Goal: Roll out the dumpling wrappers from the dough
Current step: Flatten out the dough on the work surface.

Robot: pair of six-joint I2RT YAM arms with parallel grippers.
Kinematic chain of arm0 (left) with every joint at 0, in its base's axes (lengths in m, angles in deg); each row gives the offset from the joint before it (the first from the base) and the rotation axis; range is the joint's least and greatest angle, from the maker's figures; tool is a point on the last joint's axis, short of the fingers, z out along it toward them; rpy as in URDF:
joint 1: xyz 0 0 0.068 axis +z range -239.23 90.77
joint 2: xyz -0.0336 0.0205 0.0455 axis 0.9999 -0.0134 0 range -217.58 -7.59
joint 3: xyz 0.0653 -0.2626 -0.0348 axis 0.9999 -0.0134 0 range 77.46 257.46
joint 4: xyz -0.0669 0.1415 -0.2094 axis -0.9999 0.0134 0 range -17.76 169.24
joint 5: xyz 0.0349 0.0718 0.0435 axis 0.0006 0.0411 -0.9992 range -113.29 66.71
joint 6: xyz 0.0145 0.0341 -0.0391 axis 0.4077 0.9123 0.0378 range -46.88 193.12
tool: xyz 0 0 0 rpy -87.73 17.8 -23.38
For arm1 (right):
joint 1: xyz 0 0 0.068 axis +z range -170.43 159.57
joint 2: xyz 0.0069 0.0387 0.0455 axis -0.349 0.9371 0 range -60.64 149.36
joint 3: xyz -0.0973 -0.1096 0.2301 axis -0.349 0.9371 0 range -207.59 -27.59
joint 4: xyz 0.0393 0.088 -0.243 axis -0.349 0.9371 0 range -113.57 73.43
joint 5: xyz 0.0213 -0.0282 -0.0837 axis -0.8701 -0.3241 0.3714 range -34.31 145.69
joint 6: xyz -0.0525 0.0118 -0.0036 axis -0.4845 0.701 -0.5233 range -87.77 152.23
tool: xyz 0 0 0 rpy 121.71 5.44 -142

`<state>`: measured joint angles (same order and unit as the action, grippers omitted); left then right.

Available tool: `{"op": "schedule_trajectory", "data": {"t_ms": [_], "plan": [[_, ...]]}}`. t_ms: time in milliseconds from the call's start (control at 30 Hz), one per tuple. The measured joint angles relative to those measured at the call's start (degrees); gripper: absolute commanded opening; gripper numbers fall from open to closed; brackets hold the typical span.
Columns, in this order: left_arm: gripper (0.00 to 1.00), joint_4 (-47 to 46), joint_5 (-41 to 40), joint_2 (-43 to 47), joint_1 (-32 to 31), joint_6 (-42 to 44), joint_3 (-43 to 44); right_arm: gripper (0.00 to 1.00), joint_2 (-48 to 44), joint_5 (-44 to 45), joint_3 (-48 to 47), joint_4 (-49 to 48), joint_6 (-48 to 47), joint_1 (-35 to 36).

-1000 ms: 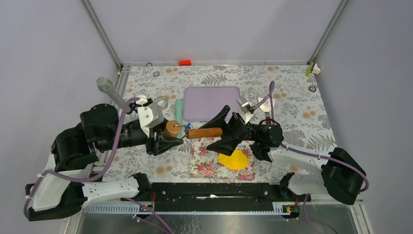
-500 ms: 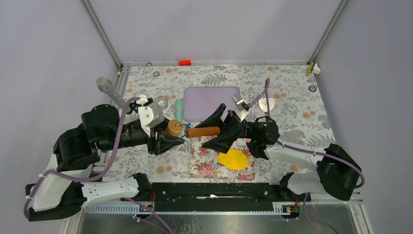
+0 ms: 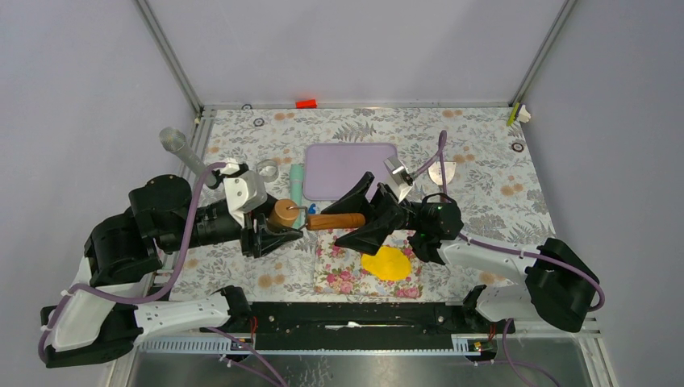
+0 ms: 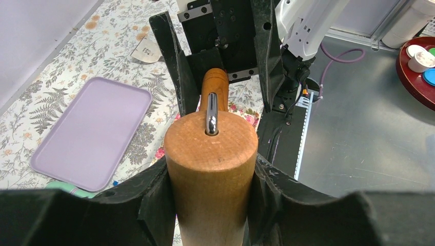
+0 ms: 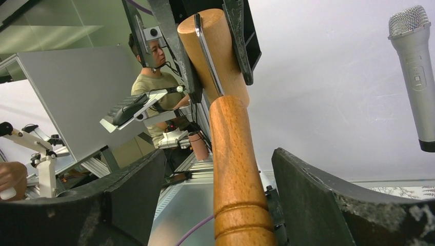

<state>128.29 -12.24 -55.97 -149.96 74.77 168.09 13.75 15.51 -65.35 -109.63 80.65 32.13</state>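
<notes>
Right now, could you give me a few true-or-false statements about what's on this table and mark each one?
1. The left gripper grips the wooden roller. True.
2. The right gripper is clamped on the roller's handle. False: its jaws stand open on either side of the handle.
3. The purple tray lies farther from the arm bases than the yellow dough. True.
4. The dough lies on the tray. False: it lies on the flowered cloth.

Robotics lab: grey-walled booth (image 3: 339,48) with aluminium frame (image 3: 167,55), an operator (image 5: 153,72) nearby, a microphone (image 5: 416,66).
</notes>
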Motion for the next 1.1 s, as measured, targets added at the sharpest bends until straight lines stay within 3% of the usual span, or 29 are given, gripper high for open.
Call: {"op": "schedule_trajectory", "data": {"t_ms": [333, 733, 967, 1100], "plan": [[0.0, 0.0, 0.0, 0.5, 0.0, 0.0, 0.0, 0.84, 0.1, 0.0, 0.0, 0.0, 0.0, 0.0], [0.0, 0.7, 0.1, 1.0, 0.0, 0.0, 0.0, 0.79, 2.1, -1.9, -2.7, 0.0, 1.0, 0.0], [0.0, 1.4, 0.1, 1.0, 0.0, 0.0, 0.6, 0.67, 3.6, -4.3, -4.4, 0.0, 1.7, 0.0], [0.0, 1.3, 0.1, 1.0, 0.0, 0.0, 0.9, 0.54, 4.4, -5.7, -5.3, 0.0, 2.4, 0.1]]}}
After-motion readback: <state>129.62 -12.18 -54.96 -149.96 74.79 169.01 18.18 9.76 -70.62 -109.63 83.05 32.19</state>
